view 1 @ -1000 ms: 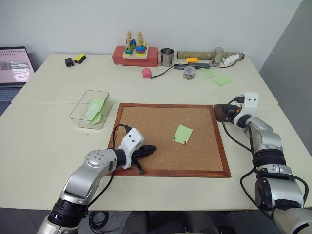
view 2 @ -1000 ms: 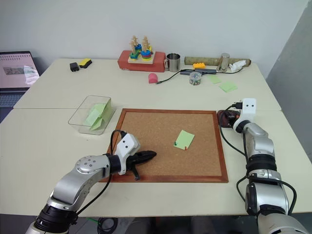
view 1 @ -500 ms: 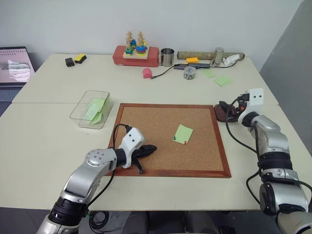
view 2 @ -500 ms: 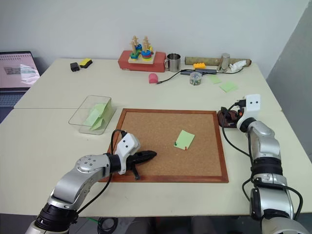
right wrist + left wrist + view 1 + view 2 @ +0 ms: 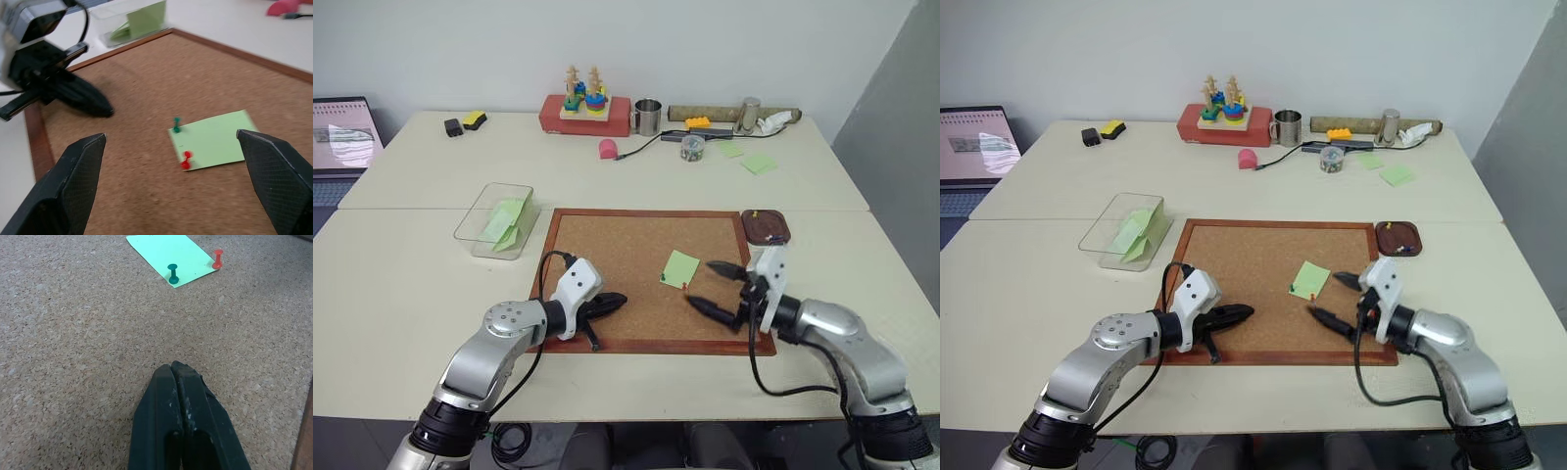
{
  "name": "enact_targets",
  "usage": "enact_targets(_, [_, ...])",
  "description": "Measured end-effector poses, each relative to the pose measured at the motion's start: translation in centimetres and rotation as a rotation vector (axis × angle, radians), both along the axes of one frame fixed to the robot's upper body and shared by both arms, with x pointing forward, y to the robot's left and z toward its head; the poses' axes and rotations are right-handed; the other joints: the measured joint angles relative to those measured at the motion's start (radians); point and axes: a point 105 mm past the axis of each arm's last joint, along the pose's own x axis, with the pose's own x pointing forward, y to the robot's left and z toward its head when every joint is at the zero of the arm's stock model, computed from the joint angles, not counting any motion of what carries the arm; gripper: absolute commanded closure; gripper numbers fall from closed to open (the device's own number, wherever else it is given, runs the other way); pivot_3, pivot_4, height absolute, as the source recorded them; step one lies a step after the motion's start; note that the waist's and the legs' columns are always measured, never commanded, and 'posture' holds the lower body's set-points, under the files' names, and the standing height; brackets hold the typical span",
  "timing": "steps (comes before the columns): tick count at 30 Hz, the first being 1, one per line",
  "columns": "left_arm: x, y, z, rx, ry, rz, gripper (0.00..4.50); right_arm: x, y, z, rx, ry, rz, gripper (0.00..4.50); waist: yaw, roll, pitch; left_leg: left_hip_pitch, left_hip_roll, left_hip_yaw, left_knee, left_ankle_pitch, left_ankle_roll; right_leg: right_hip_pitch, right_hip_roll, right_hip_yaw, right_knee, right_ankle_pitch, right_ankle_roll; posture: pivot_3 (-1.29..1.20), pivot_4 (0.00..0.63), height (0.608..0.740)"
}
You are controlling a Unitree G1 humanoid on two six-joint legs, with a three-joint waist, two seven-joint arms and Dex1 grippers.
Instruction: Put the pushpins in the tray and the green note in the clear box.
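Right tool (image 5: 715, 286), released, has swung from the tray (image 5: 767, 227) to the note's (image 5: 680, 268) 4 o'clock; left tool (image 5: 612, 300) stays clenched.

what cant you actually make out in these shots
- What lies in the tray: tiny coloured specks in the eye views, too small to name.
- Contents of the small jar at the far edge: too small.
- Notes in the clear box: folded together, count unclear.
- Laptop: cut off by the left edge.
- Pins on the green note: blurred in the right wrist view.
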Motion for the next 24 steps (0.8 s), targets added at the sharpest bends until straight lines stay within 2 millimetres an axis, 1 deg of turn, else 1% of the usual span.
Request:
enact_targets(3, [0.1,-0.2,0.1,0.001,-0.003,-0.01,4.5,0.3,1.1,-1.0,0.002,0.018,-0.001,0.03,0.001,0.0,0.0,0.0,0.0,0.0,0.0,0.0,0.0,0.0,0.0,0.0,0.0,0.0,0.0,0.0,0.15,0.74])
enact_targets(8, [0.1,-0.2,0.1,-0.001,-0.003,-0.021,4.5,1.8,1.6,-1.6,-0.012,0.015,-0.034,0.03,0.002,0.0,0.0,-0.001,0.0,0.0,0.0,0.0,0.0,0.0,0.0,0.0,-0.001,0.002,-0.003,0.0,0.15,0.74])
enact_targets(12, [0.1,-0.2,0.1,-0.002,-0.004,-0.021,4.5,2.1,1.7,-2.3,-0.013,0.03,-0.05,0.78,0.002,0.0,0.0,-0.001,0.0,0.0,0.0,0.0,0.0,0.0,0.0,0.0,-0.001,0.002,-0.003,0.0,0.15,0.74])
enact_targets(15, [0.1,-0.2,0.1,-0.002,-0.003,-0.02,4.5,2.1,1.7,-2.2,-0.01,0.028,-0.051,1.5,0.002,0.0,0.0,0.0,0.0,0.0,0.0,0.0,0.0,0.0,0.0,0.0,0.0,0.002,-0.003,0.0,0.15,0.74])
enact_targets(19, [0.1,-0.2,0.1,-0.002,-0.004,-0.017,4.5,2.2,1.7,-2.1,0.0,0.027,-0.056,2.17,0.001,0.0,0.0,0.0,0.0,-0.001,0.0,0.0,0.0,0.0,0.0,0.0,0.0,0.002,-0.003,0.0,0.15,0.74])
enact_targets(21, [0.0,-0.2,0.1,-0.002,-0.006,-0.014,4.5,2.2,1.7,-2.0,0.009,0.029,-0.056,2.64,0.001,0.0,0.0,0.0,0.0,0.0,0.0,0.0,0.0,0.0,0.0,0.0,0.0,0.002,-0.003,0.0,0.15,0.74])
enact_targets(24, [0.0,-0.2,0.1,-0.001,-0.007,-0.012,4.5,2.2,1.7,-1.9,0.021,0.031,-0.056,3.23,0.001,0.0,0.0,0.0,0.0,0.0,0.0,0.0,0.0,0.0,0.0,0.0,0.0,0.002,-0.003,0.0,0.15,0.74])
